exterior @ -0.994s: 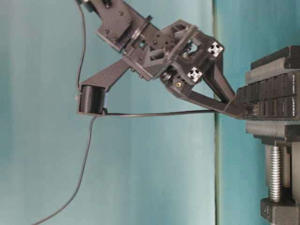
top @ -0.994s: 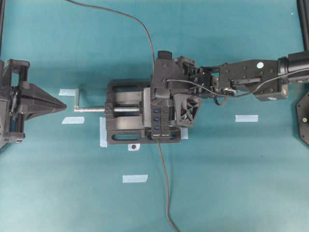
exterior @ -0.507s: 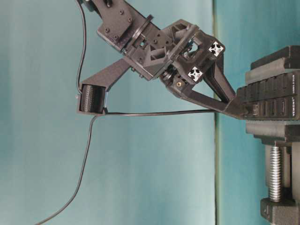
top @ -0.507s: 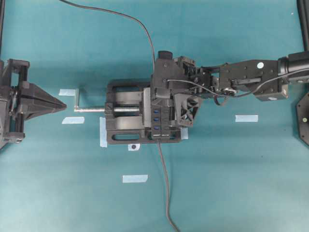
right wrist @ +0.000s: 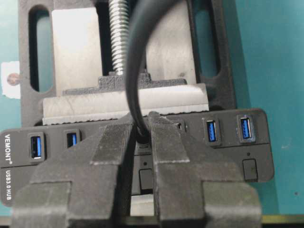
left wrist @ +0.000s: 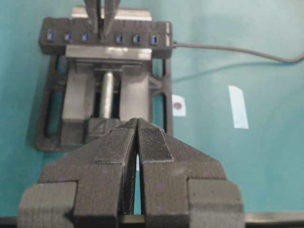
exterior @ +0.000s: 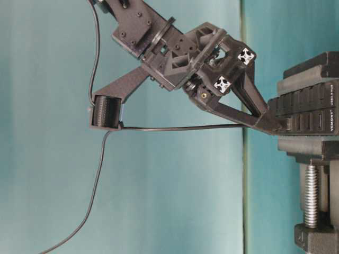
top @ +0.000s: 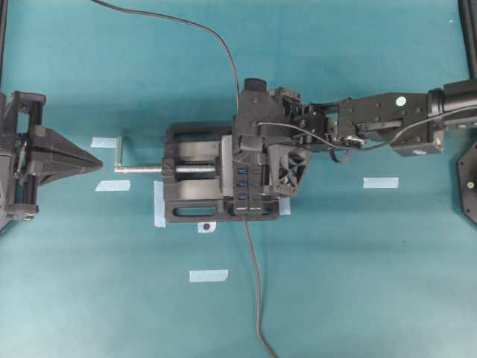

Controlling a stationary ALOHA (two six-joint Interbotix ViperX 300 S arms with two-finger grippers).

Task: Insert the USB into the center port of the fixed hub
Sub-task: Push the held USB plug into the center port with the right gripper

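The left end effector (left wrist: 137,156), pads together, waits near the surface's left edge. The right end effector (right wrist: 140,137) clamps the USB (right wrist: 141,137) at the fixed hub (right wrist: 247,142); only its wrist view shows the cable (right wrist: 135,61) pinched.

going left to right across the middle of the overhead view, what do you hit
left hand → silver screw crank → black vise → fixed hub → right hand, closed at the hub → right arm → blue tape strip
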